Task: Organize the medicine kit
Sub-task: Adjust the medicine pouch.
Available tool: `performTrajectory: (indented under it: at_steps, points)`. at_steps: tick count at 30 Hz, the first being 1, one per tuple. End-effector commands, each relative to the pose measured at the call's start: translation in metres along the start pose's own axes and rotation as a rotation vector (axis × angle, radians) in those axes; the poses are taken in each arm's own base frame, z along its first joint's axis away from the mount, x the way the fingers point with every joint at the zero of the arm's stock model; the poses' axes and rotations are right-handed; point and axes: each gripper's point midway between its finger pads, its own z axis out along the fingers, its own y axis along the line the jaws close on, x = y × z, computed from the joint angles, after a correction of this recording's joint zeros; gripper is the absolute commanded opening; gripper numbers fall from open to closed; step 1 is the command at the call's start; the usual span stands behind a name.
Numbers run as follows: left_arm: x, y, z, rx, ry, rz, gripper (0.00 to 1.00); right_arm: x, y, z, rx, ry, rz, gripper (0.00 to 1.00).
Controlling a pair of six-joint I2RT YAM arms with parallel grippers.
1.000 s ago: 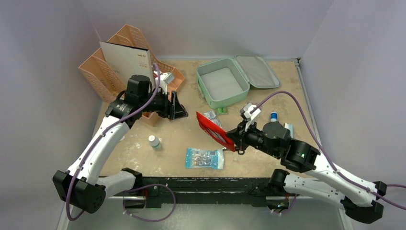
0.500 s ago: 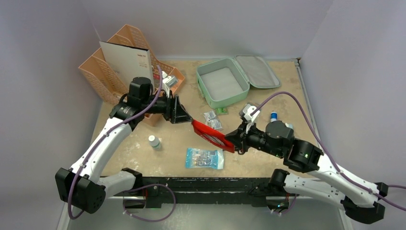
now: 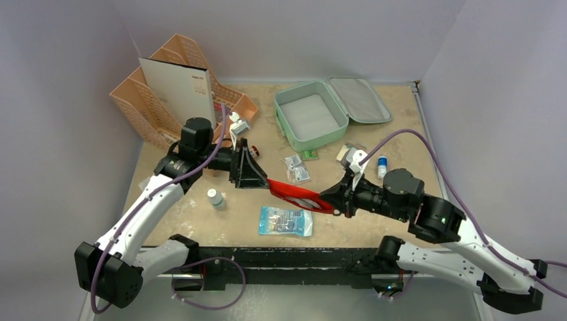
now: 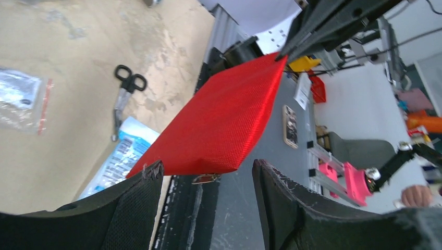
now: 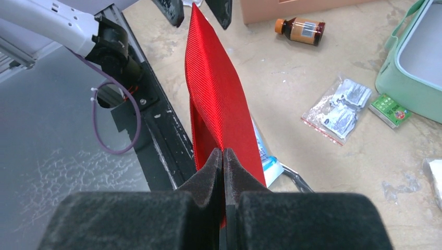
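Note:
The medicine kit (image 3: pixel 314 120), a mint-green case, lies open at the back of the table with its grey-lined lid (image 3: pixel 360 99) flat to the right; its corner shows in the right wrist view (image 5: pixel 412 78). My right gripper (image 3: pixel 332 200) (image 5: pixel 224 153) is shut on one end of a flat red pouch (image 3: pixel 297 194) (image 5: pixel 216 99) held in the air. My left gripper (image 3: pixel 257 175) (image 4: pixel 206 167) (image 5: pixel 198 8) stands open at the pouch's (image 4: pixel 219 120) other end. That edge lies just between its fingertips, unclamped.
A peach organizer (image 3: pixel 167 73) with a white booklet (image 3: pixel 177 83) stands back left. On the table lie a small white bottle (image 3: pixel 214 197), a blue pack (image 3: pixel 286 221), scissors (image 4: pixel 124 99), a bag of foil packets (image 3: pixel 296 167), a green box (image 3: pixel 308 155), a brown bottle (image 5: pixel 302 30) and a blue-capped bottle (image 3: pixel 382 165).
My left arm has swung from the organizer to the pouch's free end. My right gripper has risen slightly and turned the pouch to a flatter tilt.

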Motion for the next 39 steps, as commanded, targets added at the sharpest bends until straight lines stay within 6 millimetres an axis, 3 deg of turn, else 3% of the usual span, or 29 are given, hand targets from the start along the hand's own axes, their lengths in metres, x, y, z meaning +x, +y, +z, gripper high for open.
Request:
performTrajectory:
  at_steps: [1,12,17,21,28,39]
  points:
    - [0.002,-0.027,0.001,0.150,0.020,0.069,0.62,-0.023,0.011,-0.008,-0.038,-0.010,-0.004,0.00]
    - [-0.006,-0.036,-0.006,0.096,-0.063,0.254,0.59,-0.006,0.024,0.007,-0.121,0.190,-0.041,0.00]
    - [-0.005,-0.062,-0.018,0.135,-0.052,0.384,0.62,-0.005,0.038,0.008,-0.219,0.223,-0.084,0.00]
    - [0.003,-0.075,-0.025,0.171,-0.011,0.454,0.62,-0.012,0.049,0.009,-0.296,0.194,-0.122,0.00]
    - [0.028,-0.075,-0.030,0.193,0.013,0.522,0.61,-0.040,0.054,0.008,-0.325,0.157,-0.200,0.00]
    - [0.022,-0.078,-0.037,0.131,0.068,0.507,0.50,-0.052,0.052,0.009,-0.336,0.177,-0.221,0.00]
